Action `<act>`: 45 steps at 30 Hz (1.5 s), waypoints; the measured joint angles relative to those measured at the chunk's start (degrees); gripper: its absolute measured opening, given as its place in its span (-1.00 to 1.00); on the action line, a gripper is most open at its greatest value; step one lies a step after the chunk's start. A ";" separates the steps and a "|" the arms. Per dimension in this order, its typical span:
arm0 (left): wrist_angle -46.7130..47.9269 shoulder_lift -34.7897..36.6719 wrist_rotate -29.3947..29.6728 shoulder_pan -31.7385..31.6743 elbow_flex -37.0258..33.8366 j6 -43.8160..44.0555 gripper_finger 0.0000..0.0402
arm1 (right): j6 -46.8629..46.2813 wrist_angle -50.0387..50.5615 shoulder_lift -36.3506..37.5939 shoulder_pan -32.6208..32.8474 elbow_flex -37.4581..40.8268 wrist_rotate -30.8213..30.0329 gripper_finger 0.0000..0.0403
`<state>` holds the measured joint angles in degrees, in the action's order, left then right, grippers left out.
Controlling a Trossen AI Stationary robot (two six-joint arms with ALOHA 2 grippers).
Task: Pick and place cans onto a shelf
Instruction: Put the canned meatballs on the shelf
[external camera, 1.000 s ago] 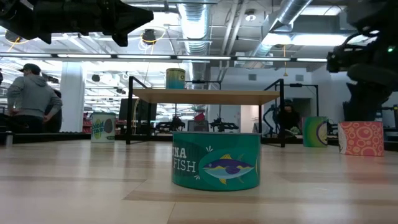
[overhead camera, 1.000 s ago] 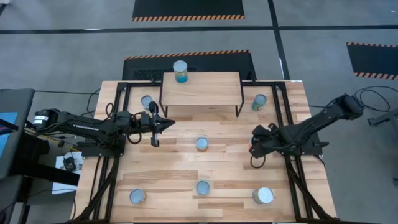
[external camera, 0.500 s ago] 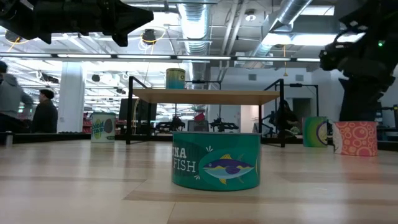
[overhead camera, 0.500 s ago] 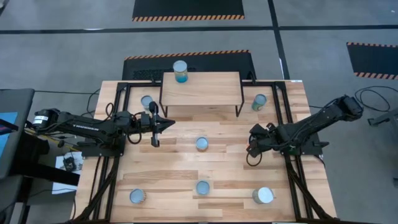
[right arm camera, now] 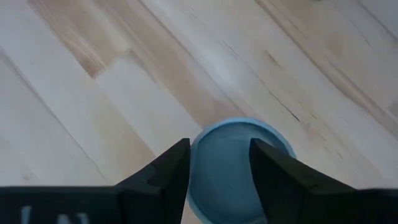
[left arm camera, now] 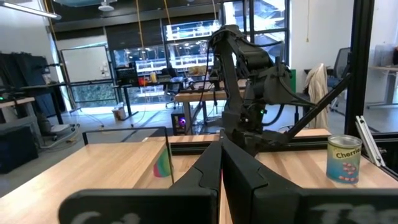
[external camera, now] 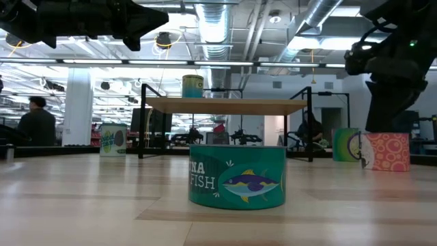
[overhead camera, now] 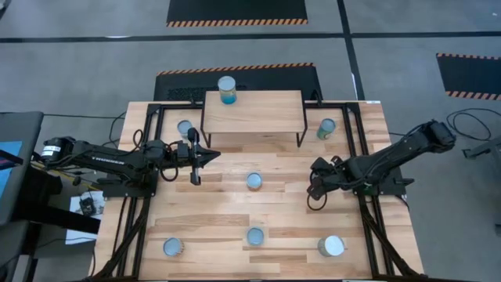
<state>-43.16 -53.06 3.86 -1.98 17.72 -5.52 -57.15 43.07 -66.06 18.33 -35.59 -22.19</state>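
Right claw (overhead camera: 311, 186) carried its can (external camera: 386, 152) leftward | can upright | claw clamped on it

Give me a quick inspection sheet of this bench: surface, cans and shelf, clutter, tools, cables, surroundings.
Surface: wooden plank table, no spills seen.
Job's things: shelf at the table's back edge with one can on it; six loose cans stand apart on the table, among them the fish can and a wide can.
Clutter: nothing seen.
Tools: left tool shut and empty, in the air by the shelf's front left corner; right tool shut on a red can, a finger on either side.
Cables: black cable loops on the floor beside the right arm.
Surroundings: striped floor mat; a person far behind.
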 joint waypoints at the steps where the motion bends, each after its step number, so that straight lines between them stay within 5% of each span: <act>1: -0.02 0.00 0.00 0.00 0.00 0.00 -0.99 | 0.45 -0.75 -0.55 -0.12 -0.04 0.03 -0.08; 9: 0.11 0.00 0.02 0.00 0.00 0.11 -0.99 | 5.60 -2.77 -6.78 -2.55 -0.34 1.03 -0.22; 22: 0.29 0.00 0.28 0.00 0.00 0.87 -0.99 | 27.36 -1.67 -7.96 -3.87 -9.44 3.28 -0.94; 34: 0.13 0.00 0.24 0.00 0.00 1.51 -0.99 | 61.42 -8.62 -9.68 -7.69 -32.60 4.30 -0.88; 45: 0.67 0.00 0.49 0.00 0.00 0.89 -0.99 | 85.52 -10.61 -24.86 -28.32 -51.33 7.65 -0.87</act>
<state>-42.48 -53.06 4.34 -1.98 17.72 -4.63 28.37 32.47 -90.92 -9.99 -86.92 -14.54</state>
